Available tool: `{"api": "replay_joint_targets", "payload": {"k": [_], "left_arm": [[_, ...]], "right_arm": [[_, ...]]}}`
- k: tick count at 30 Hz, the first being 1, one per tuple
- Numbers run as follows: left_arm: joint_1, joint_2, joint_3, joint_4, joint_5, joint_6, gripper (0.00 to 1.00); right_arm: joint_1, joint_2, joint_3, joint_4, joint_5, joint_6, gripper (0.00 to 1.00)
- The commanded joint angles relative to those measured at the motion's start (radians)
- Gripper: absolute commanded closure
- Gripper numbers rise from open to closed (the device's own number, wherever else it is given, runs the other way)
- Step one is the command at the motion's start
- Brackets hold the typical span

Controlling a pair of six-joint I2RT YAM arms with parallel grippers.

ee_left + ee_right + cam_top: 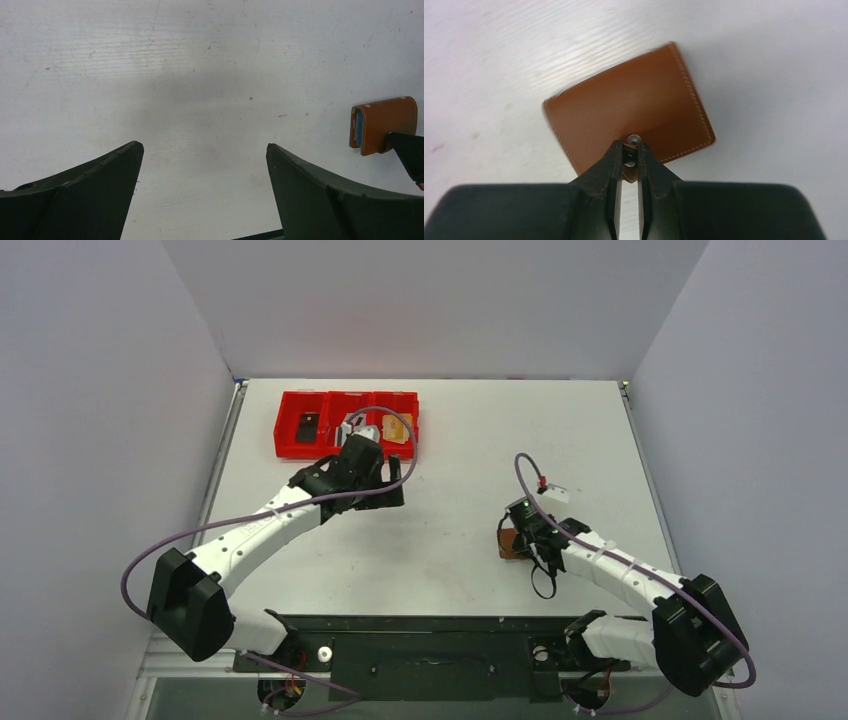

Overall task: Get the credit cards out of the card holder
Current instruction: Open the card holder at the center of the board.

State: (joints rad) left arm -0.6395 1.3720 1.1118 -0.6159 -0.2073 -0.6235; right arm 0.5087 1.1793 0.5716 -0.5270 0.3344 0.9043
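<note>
The card holder point(634, 110), a brown leather wallet, is held folded shut just above the white table. It also shows in the top view point(511, 541) and at the right edge of the left wrist view point(386, 122), where a blue inner edge shows. My right gripper point(630, 150) is shut on the wallet's strap tab by its metal snap. My left gripper point(202, 150) is open and empty above bare table, near the red tray point(295, 445). A silver card and an orange card point(396, 429) lie in the tray's compartments. No cards show in the wallet.
The red three-compartment tray stands at the back left and holds a dark object point(307, 426) in its left compartment. The right arm's small white wrist camera hangs above the table. Grey walls close in the table's sides.
</note>
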Motion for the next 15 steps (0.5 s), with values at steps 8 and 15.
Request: {"api": "replay_joint_targets", "payload": {"k": [8, 15], "left_arm": [[0.004, 0.044, -0.057, 0.083, 0.163, -0.04, 0.14], [0.004, 0.068, -0.075, 0.091, 0.187, -0.054, 0.23]], "right_arm": [[0.293, 0.016, 0.166, 0.211, -0.016, -0.198, 1.0], [0.352, 0.052, 0.237, 0.243, -0.054, -0.281, 1.0]]}}
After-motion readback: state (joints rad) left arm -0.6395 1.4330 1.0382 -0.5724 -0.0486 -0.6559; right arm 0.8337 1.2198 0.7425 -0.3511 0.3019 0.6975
